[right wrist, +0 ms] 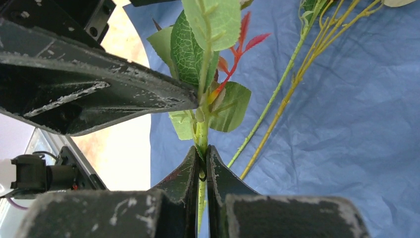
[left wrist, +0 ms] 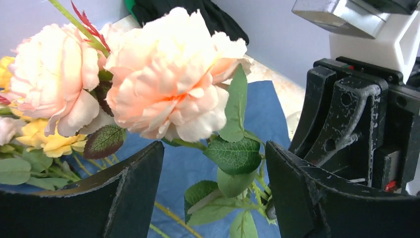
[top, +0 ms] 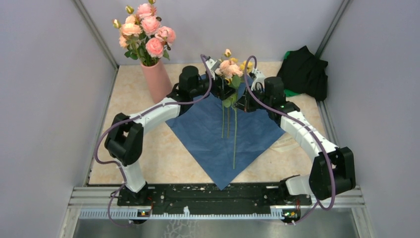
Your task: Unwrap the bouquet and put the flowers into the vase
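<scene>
Pink roses (top: 146, 27) up at the far left, and a black cloth heap (top: 303, 72) slumped in the far right corner of the beige tabletop (top: 158, 161).

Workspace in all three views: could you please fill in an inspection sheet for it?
Surface: beige table, blue paper spread flat at centre.
Job's things: flowers unwrapped, one held above the paper, the rest lying on it; vase far left, holding pink roses.
Clutter: black cloth in far right corner.
Grippers: right gripper shut on a flower stem; left gripper open, leaves between its jaws.
Cables: purple cables looped along both arms.
Surroundings: grey walls on three sides.
</scene>
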`<action>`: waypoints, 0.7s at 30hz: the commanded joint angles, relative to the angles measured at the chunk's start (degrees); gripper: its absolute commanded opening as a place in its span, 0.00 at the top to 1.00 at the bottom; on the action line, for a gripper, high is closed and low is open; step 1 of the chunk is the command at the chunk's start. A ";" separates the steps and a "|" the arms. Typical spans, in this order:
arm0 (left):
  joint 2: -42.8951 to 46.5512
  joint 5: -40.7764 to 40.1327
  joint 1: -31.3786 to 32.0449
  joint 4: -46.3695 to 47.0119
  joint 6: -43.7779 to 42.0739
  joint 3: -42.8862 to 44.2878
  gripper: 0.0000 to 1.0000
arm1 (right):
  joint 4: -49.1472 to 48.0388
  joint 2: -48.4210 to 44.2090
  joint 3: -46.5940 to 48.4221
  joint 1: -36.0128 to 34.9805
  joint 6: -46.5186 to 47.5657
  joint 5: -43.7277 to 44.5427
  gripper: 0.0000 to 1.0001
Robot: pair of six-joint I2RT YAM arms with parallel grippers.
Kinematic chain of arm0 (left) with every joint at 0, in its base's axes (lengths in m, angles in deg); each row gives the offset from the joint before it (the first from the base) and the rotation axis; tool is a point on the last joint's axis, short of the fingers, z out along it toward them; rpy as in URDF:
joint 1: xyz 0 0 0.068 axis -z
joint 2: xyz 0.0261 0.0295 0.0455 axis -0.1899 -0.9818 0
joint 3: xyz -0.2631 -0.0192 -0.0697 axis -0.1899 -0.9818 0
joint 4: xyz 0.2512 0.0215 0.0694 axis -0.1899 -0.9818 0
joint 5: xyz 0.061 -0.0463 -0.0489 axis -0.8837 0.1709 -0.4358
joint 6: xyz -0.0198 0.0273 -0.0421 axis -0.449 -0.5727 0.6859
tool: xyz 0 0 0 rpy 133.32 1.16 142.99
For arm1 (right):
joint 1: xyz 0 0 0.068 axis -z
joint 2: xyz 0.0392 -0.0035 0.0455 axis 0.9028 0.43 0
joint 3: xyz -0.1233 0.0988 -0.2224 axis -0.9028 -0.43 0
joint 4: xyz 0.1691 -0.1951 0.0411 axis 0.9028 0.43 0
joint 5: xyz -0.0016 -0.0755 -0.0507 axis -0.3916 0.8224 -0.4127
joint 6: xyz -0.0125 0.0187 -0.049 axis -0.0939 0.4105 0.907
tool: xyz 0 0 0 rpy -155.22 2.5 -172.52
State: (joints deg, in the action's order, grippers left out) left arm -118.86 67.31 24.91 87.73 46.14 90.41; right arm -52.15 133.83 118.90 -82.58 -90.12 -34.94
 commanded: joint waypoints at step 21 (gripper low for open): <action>-4.05 11.06 -0.34 16.43 18.03 -5.21 0.68 | 0.47 -4.27 2.66 -0.77 1.81 1.25 1.00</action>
State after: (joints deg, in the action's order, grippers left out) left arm -122.36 76.82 24.65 99.34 61.61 86.04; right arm -50.03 132.02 118.84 -82.80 -89.12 -33.65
